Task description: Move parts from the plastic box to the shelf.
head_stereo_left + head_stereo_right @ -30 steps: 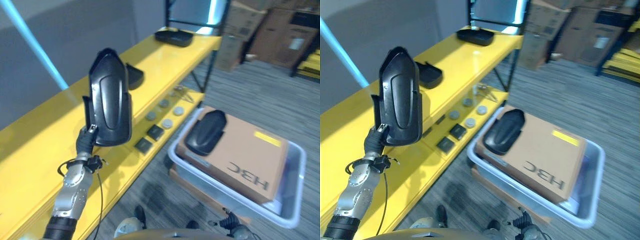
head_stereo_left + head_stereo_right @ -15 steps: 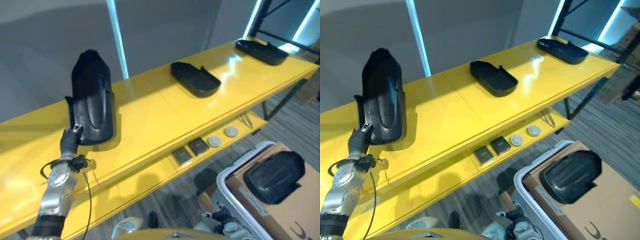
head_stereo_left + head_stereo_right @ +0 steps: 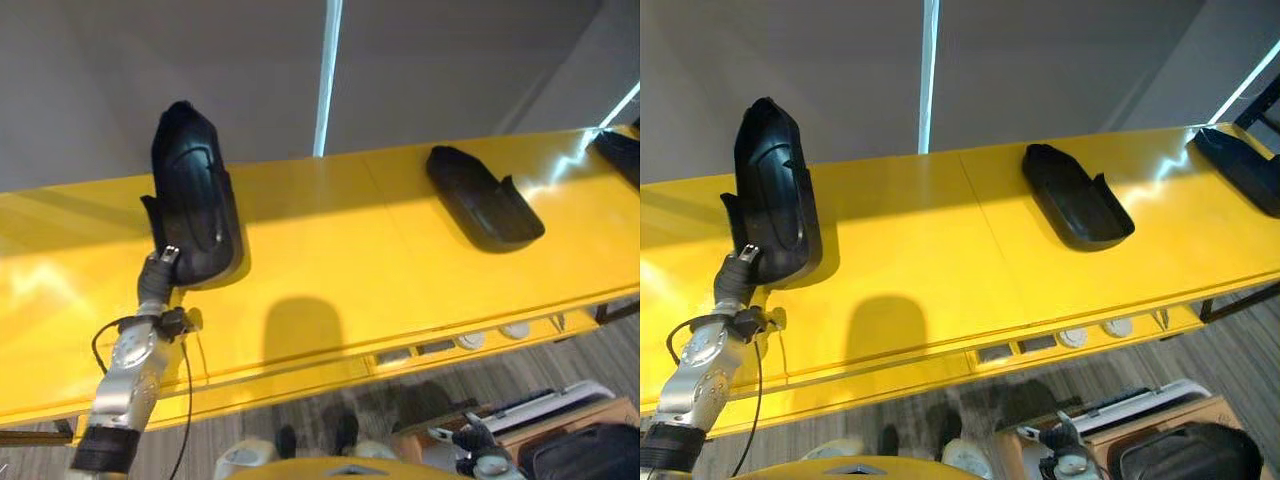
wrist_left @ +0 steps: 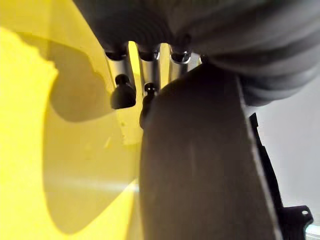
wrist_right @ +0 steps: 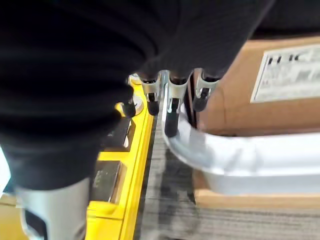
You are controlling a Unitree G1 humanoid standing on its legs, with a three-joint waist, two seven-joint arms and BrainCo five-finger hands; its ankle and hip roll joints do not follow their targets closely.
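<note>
We're looking down at the long yellow shelf (image 3: 400, 260), w/ its top board running across the eye views and a lower ledge (image 3: 1060, 345) under the front edge. Our left hand (image 3: 160, 280) is gripping the bottom end of a big black part (image 3: 195, 200), holding it upright above the left portion of the top board; in the left wrist view the fingers (image 4: 122, 92) are curling against the part's dark edge (image 4: 200, 165), w/ yellow board showing beyond, so the hand is closed around the part. We can't tell whether the part's lower end is touching the board or hanging just above it. A second black part (image 3: 483, 197) is lying flat on the top board, well apart to the right, and a third one (image 3: 1245, 168) is sitting at the far right end. Small bits, incl. dark blocks (image 3: 1038, 345) and pale round discs (image 3: 1095, 332), are lying on the lower ledge. Lower right, a white plastic box (image 5: 235, 160) is standing on the floor w/ a cardboard carton (image 5: 240, 95) inside, and another black part (image 3: 1185, 455) is resting there at the bottom corner. Our right hand (image 5: 170, 105) is hanging beside the box rim, fingers relaxed and loosely spread, holding nothing.
</note>
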